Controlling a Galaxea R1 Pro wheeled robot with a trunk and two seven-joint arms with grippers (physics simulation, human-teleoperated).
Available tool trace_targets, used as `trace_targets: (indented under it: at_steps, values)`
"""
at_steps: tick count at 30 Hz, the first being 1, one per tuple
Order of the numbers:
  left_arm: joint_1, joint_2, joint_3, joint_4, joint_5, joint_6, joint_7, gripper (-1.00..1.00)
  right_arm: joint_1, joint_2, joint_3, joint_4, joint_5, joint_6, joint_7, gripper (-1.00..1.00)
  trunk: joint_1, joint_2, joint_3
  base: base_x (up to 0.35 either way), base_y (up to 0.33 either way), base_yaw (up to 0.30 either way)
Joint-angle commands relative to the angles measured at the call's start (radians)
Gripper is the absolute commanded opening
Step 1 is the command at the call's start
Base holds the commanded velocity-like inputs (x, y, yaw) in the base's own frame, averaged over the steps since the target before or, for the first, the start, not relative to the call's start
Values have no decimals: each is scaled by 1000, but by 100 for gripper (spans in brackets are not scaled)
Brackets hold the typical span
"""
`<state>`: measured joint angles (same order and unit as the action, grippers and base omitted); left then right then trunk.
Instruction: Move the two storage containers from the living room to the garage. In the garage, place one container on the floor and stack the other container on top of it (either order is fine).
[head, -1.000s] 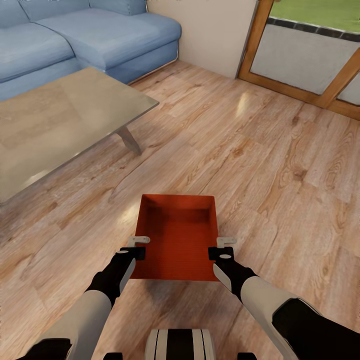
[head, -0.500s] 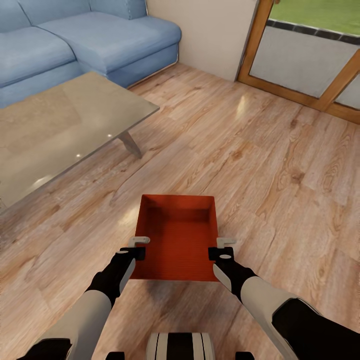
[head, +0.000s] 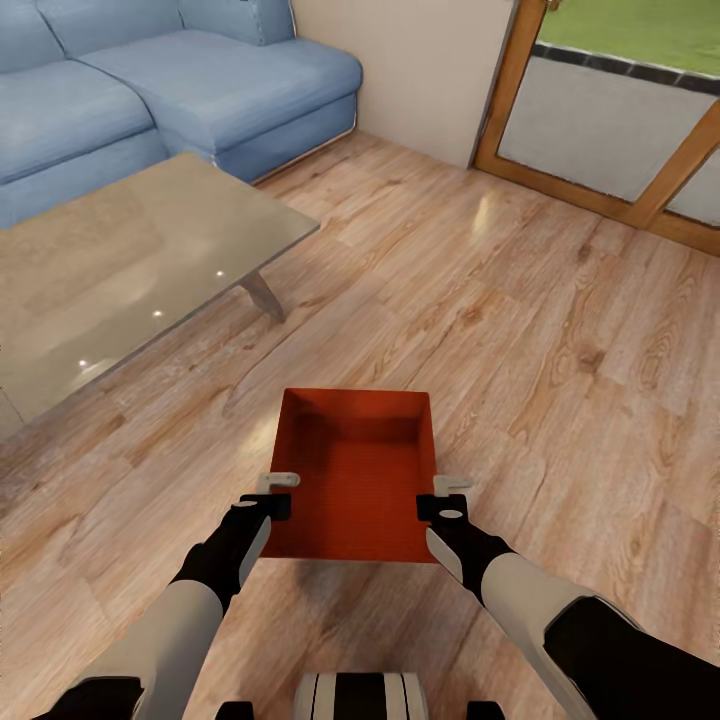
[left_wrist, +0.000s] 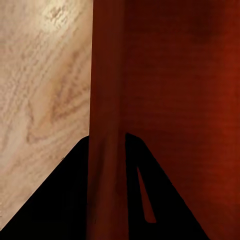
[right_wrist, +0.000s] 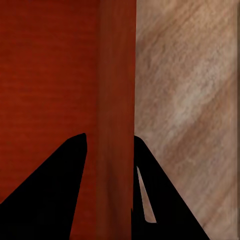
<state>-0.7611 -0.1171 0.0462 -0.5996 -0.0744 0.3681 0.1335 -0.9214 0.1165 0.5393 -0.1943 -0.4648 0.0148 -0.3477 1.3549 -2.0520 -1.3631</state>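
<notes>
- Holding 1 orange-red storage container (head: 355, 478) between them, the left gripper (head: 280, 493) and right gripper (head: 444, 495) sit on opposite side walls.
- Left gripper: jaws closed down onto the container's left wall, 1 finger (left_wrist: 60, 200) outside and 1 inside, as the left wrist view shows.
- Right gripper: jaws likewise clamped across the right wall, with 1 finger (right_wrist: 50, 195) inside and 1 outside.
- Container: open top up, level, extending forward from both grippers, raised above the light wood plank floor (head: 560, 360), shadow beneath.
- Coffee table (head: 120, 270): well forward and left of the left gripper.
- Blue sofa (head: 180, 90): beyond the table.
- Wood-framed glass door (head: 620, 120): far forward, right of the right gripper.
</notes>
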Motion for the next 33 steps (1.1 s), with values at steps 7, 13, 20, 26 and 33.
trace_targets:
  at_steps: [7,13,20,26,33]
  values:
    - [0,-2,7,0,8,5,-3,-100,-1,0,-2,-11,8,-12,-1,-100,-27,49,22,0,0,0]
    - [0,-2,7,-1,8,5,-3,-100,-1,0,-2,-11,8,-11,-4,-100,-50,91,40,0,0,0]
    - [0,-2,7,-3,8,5,-3,-100,-1,0,-2,-11,8,-10,-7,-100,-77,140,62,0,0,0]
    - [0,-1,7,-3,8,5,-3,-100,-1,0,-2,-11,8,-7,-7,-100,-100,182,81,0,0,0]
    - [0,-1,7,-4,8,5,-4,-100,-1,-1,-2,-11,8,-9,-8,-100,-127,231,103,0,0,0]
